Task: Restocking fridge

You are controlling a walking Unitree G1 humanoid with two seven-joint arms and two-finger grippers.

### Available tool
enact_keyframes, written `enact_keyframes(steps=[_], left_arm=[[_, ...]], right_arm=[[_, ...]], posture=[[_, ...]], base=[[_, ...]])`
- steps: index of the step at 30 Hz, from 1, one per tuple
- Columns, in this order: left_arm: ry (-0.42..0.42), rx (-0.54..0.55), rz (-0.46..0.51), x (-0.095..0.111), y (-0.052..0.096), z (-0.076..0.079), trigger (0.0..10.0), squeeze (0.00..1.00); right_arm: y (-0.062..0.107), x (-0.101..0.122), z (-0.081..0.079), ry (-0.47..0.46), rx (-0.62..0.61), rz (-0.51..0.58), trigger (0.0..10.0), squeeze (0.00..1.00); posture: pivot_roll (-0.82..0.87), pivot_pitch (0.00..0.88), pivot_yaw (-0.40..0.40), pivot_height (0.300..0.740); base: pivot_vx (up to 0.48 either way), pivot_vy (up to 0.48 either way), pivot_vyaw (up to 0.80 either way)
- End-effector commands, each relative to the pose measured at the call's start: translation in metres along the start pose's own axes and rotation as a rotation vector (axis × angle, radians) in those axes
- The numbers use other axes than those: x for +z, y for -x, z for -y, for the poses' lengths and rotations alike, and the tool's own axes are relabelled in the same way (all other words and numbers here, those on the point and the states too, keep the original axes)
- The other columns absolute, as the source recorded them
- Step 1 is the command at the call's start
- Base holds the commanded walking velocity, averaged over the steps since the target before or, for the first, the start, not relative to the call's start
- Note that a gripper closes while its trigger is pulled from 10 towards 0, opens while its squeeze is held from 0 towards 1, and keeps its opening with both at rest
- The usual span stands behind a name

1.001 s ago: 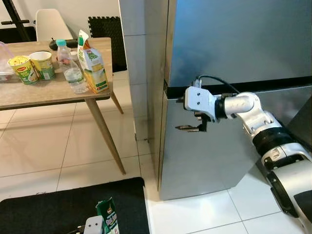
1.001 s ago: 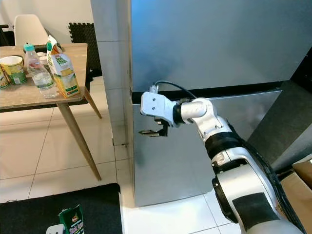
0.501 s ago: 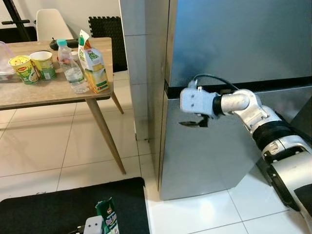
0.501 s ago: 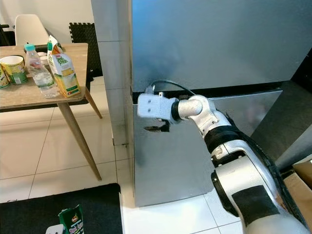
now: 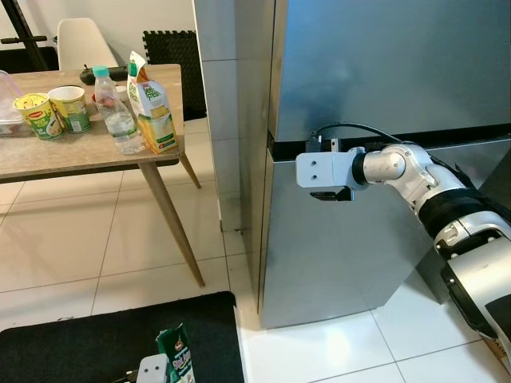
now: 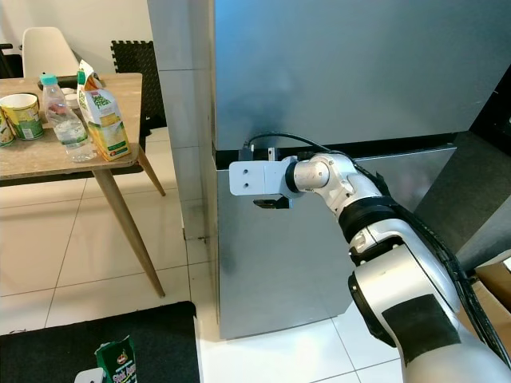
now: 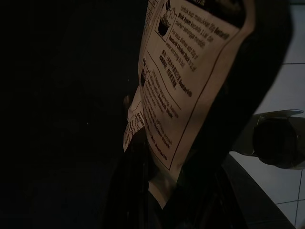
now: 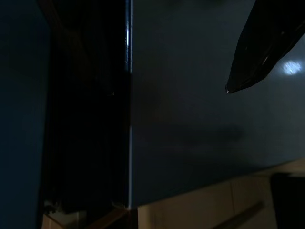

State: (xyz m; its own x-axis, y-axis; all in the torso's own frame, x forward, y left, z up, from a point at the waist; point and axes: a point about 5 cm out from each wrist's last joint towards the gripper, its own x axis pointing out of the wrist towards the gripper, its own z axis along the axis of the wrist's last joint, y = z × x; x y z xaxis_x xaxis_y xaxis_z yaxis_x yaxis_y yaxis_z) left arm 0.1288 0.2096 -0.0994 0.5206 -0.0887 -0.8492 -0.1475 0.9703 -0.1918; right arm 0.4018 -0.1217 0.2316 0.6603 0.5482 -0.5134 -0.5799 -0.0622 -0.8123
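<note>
Item: fridge (image 5: 383, 72), steel-grey, two doors shut, a dark seam (image 5: 447, 137) between upper and lower door; stands at 12 to 3 o'clock of the head view on pale floor tiles (image 5: 96, 239). Item: right gripper (image 5: 326, 194), on a silver arm reaching in from 4 o'clock, held against the front of the lower door just under the seam and near the fridge's left edge; its white wrist block (image 5: 323, 169) faces the camera and hides most of the black fingers, so whether they are parted or closed cannot be told. The right wrist view is dark: one black fingertip (image 8: 257, 52) over the grey door face, the dark door gap beside it. Item: green carton (image 5: 177, 357), at 7 o'clock at the bottom edge of the head view, over a black mat (image 5: 96, 343); the left gripper (image 5: 153, 369) clamps it, its white housing just beside the carton. The left wrist view shows a printed panel of that carton (image 7: 190, 81) close between dark finger shapes. Item: wooden table (image 5: 48, 155), at 10 o'clock, well apart from the fridge. On it, from the near corner outward: yellow-green juice carton (image 5: 152, 108), upright; clear water bottle (image 5: 116, 112) with teal cap, touching or just beside the carton; two instant noodle cups (image 5: 54, 112), side by side. Item: white chair (image 5: 80, 40) behind the table, at 11 o'clock. Item: black foam mat (image 5: 169, 44) leaning against the wall at 11 o'clock.
</note>
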Motion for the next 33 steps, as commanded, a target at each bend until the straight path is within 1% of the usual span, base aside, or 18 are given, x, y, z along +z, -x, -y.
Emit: enact_keyframes(steps=[1, 7, 10, 12, 14, 15, 16, 18, 20, 21, 25, 27, 28, 31, 33], left_arm=[[0.006, -0.018, -0.052, -0.014, 0.001, 0.004, 10.0, 0.00], [0.006, -0.019, -0.050, -0.013, 0.001, 0.005, 10.0, 0.00], [0.008, -0.020, -0.049, -0.013, 0.001, 0.005, 10.0, 0.00], [0.008, -0.020, -0.049, -0.013, 0.001, 0.005, 10.0, 0.00], [0.011, -0.020, -0.051, -0.014, 0.001, 0.005, 10.0, 0.00], [0.011, -0.020, -0.051, -0.014, 0.001, 0.005, 10.0, 0.00], [0.013, -0.021, -0.051, -0.014, 0.001, 0.005, 10.0, 0.00], [0.017, -0.022, -0.052, -0.015, 0.001, 0.006, 10.0, 0.00], [0.018, -0.023, -0.051, -0.015, 0.001, 0.006, 10.0, 0.00], [0.019, -0.024, -0.051, -0.015, 0.001, 0.006, 10.0, 0.00], [0.020, -0.024, -0.050, -0.014, 0.001, 0.006, 10.0, 0.00], [0.021, -0.025, -0.049, -0.014, 0.000, 0.006, 10.0, 0.00], [0.021, -0.025, -0.049, -0.014, 0.000, 0.006, 10.0, 0.00], [0.023, -0.027, -0.048, -0.014, 0.000, 0.007, 10.0, 0.00], [0.023, -0.028, -0.048, -0.014, 0.000, 0.007, 10.0, 0.00]], right_arm=[[0.000, -0.002, 0.002, 0.013, -0.011, -0.030, 10.0, 0.00], [-0.003, -0.003, 0.000, -0.010, -0.034, -0.048, 10.0, 0.00], [-0.009, -0.002, -0.008, -0.015, -0.010, -0.048, 10.0, 0.00], [-0.009, -0.002, -0.008, -0.015, -0.010, -0.048, 10.0, 0.00], [-0.013, 0.002, -0.014, -0.007, 0.028, -0.027, 10.0, 0.00], [-0.013, 0.002, -0.014, -0.007, 0.028, -0.027, 10.0, 0.00], [-0.013, 0.004, -0.016, 0.006, 0.054, -0.009, 10.0, 0.00], [-0.011, 0.008, -0.018, 0.023, 0.106, 0.045, 10.0, 0.00], [-0.008, 0.009, -0.018, 0.041, 0.144, 0.074, 10.0, 0.00], [-0.005, 0.007, -0.017, 0.050, 0.165, 0.075, 10.0, 0.00], [-0.003, 0.006, -0.016, 0.051, 0.187, 0.074, 10.0, 0.00], [0.001, 0.004, -0.017, 0.047, 0.244, 0.074, 10.0, 0.00], [0.001, 0.004, -0.017, 0.047, 0.244, 0.074, 10.0, 0.00], [0.006, 0.000, -0.023, 0.047, 0.350, 0.081, 10.0, 0.00], [0.006, 0.000, -0.024, 0.044, 0.368, 0.085, 10.0, 0.00]], posture=[[-0.10, 0.000, -0.052, 0.740], [-0.10, 0.000, -0.053, 0.740], [-0.10, 0.005, -0.052, 0.740], [-0.10, 0.005, -0.052, 0.740], [-0.10, 0.006, -0.052, 0.740], [-0.10, 0.006, -0.052, 0.740], [-0.10, 0.006, -0.052, 0.740], [-0.10, 0.006, -0.052, 0.740], [-0.10, 0.006, -0.052, 0.740], [-0.10, 0.007, -0.052, 0.740], [-0.10, 0.007, -0.052, 0.740], [-0.10, 0.007, -0.052, 0.740], [-0.10, 0.007, -0.052, 0.740], [-0.10, 0.007, -0.052, 0.740], [-0.10, 0.007, -0.052, 0.740]], base=[[0.000, 0.000, 0.00], [0.000, 0.000, 0.00], [0.000, 0.000, 0.00], [0.000, 0.000, 0.00], [0.000, 0.000, 0.00], [0.000, 0.000, 0.00], [0.000, 0.000, 0.00], [0.000, 0.000, 0.00], [0.000, 0.000, 0.00], [0.000, 0.000, 0.00], [0.000, 0.000, 0.00], [0.000, 0.000, 0.00], [0.000, 0.000, 0.00], [0.000, 0.000, 0.00], [0.000, 0.000, 0.00]])
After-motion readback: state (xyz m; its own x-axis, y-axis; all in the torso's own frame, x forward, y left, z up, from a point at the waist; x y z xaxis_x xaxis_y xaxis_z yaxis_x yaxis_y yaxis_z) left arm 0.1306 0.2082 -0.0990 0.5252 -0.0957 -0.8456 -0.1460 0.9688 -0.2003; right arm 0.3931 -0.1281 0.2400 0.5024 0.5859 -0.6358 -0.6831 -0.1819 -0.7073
